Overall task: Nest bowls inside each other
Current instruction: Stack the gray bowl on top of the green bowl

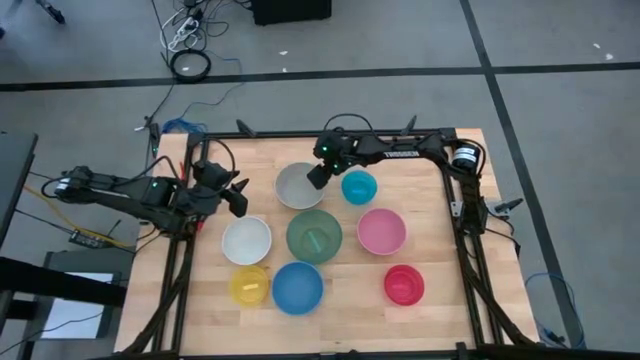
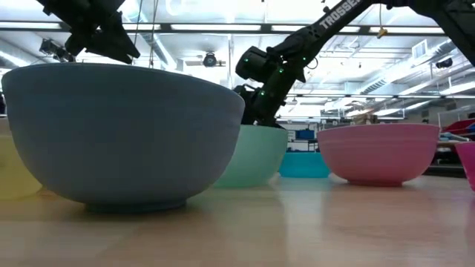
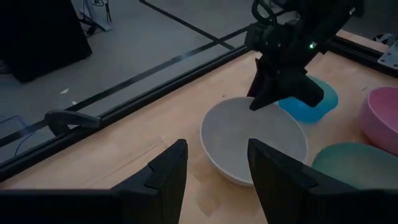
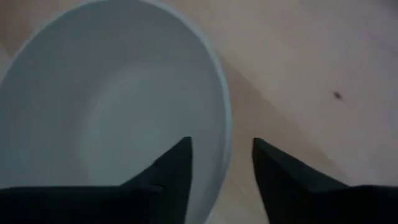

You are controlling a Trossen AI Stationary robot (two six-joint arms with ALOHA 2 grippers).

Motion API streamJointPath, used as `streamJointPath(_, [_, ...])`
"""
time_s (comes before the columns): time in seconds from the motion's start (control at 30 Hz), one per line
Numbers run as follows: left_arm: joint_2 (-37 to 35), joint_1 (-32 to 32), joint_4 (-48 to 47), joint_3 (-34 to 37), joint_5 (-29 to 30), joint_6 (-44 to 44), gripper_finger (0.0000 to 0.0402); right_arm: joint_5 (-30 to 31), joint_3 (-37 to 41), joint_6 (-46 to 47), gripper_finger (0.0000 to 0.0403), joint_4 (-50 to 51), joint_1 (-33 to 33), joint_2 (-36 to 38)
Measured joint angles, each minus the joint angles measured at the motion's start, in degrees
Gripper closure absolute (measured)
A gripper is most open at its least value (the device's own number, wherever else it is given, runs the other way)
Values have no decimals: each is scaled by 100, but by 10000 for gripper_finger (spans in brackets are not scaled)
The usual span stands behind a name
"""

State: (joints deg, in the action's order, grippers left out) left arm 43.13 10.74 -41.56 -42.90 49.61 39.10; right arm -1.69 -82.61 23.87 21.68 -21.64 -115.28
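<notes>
Eight bowls stand on their bases on the wooden table. The grey bowl (image 1: pixel 299 186) and the small cyan bowl (image 1: pixel 358 186) are at the far middle. The green bowl (image 1: pixel 314 236), pink bowl (image 1: pixel 381 231) and white bowl (image 1: pixel 246 240) form the middle row. The yellow bowl (image 1: pixel 249 284), blue bowl (image 1: pixel 297 288) and red bowl (image 1: pixel 404 284) are nearest. My right gripper (image 4: pixel 221 146) is open and slants down over the grey bowl's (image 4: pixel 124 112) rim on the cyan bowl's side, one finger inside and one outside, with a gap on both sides. My left gripper (image 1: pixel 240 197) hangs open, left of the grey bowl (image 3: pixel 249 140).
A black frame rail (image 1: pixel 340 133) runs around the table's far and side edges. The cyan bowl (image 3: pixel 311 102) stands close to the right of my right gripper. Bare wood (image 1: pixel 440 240) shows to the right of the pink bowl.
</notes>
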Motion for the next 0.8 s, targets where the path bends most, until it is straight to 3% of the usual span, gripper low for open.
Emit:
streamJointPath(0.17, [36, 0, -8, 7, 1, -1, 225, -3, 0, -20, 371, -39, -74, 0])
streamJointPath(0.23, [38, 0, -9, 7, 1, -1, 225, 9, 0, -94, 393, -109, -89, 0])
streamJointPath(0.5, [38, 2, -32, 7, -1, -1, 225, 0, 0, -71, 398, -188, -130, 0])
streamJointPath(0.8, [38, 1, -40, 7, -3, -2, 225, -173, 0, -105, 379, -206, -132, 0])
